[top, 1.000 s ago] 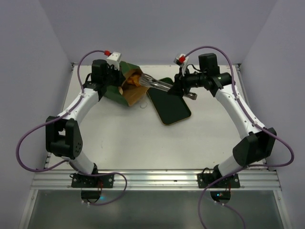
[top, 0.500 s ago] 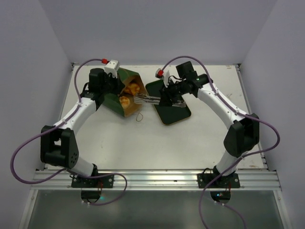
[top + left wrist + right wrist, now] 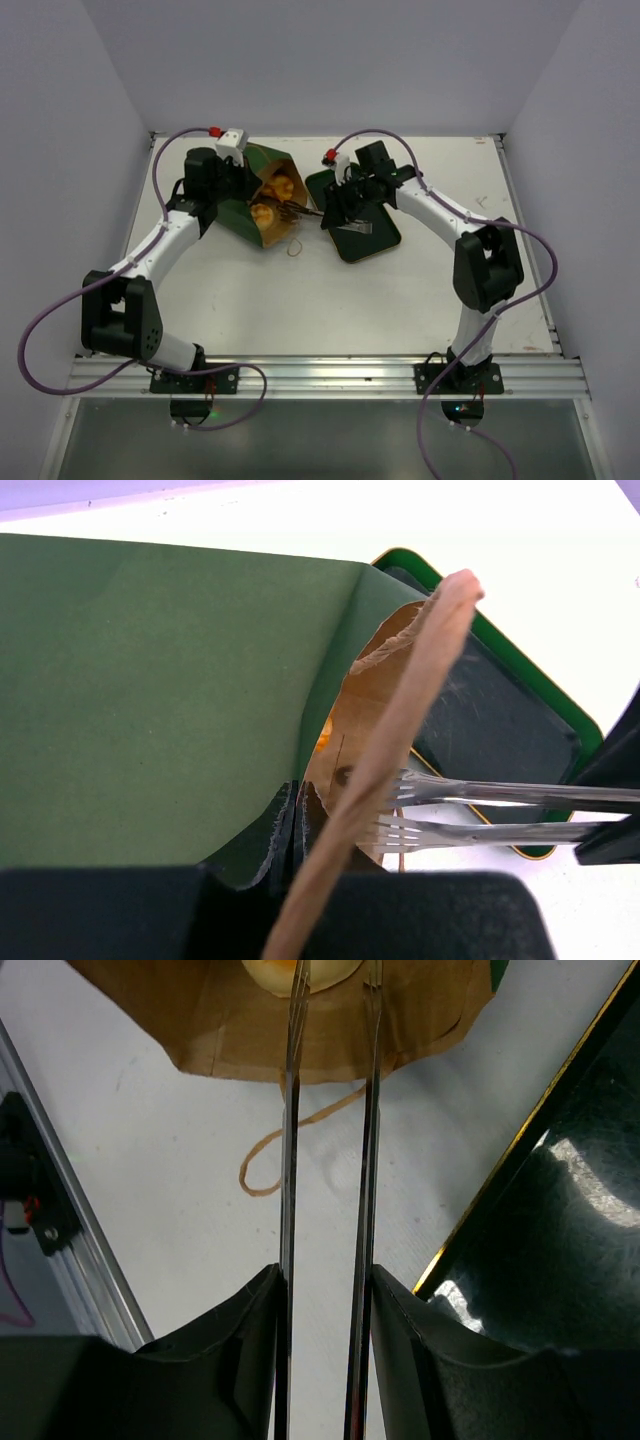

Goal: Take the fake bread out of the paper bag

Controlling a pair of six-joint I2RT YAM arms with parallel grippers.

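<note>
The dark green paper bag (image 3: 238,205) lies tilted with its brown mouth facing right. Two golden buns of the fake bread (image 3: 278,186) show inside the mouth. My left gripper (image 3: 243,178) is shut on the bag's rim; in the left wrist view (image 3: 298,825) its jaws pinch the paper edge. My right gripper (image 3: 327,223) carries two long metal fork fingers (image 3: 470,792), held apart, with their tips at the bag's mouth. In the right wrist view the forks (image 3: 334,972) straddle a bun (image 3: 330,968) at the brown paper lip (image 3: 210,1020). The dark brown piece is not visible.
A flat dark green tray with a tan rim (image 3: 378,238) lies right of the bag, under my right wrist. A tan cord handle (image 3: 293,245) loops on the table below the bag's mouth. Another handle (image 3: 400,710) crosses the left wrist view.
My right arm has moved down and a little left, still over the tray, with the forks at the bag's mouth. The left gripper still holds the bag, which has shifted slightly.
</note>
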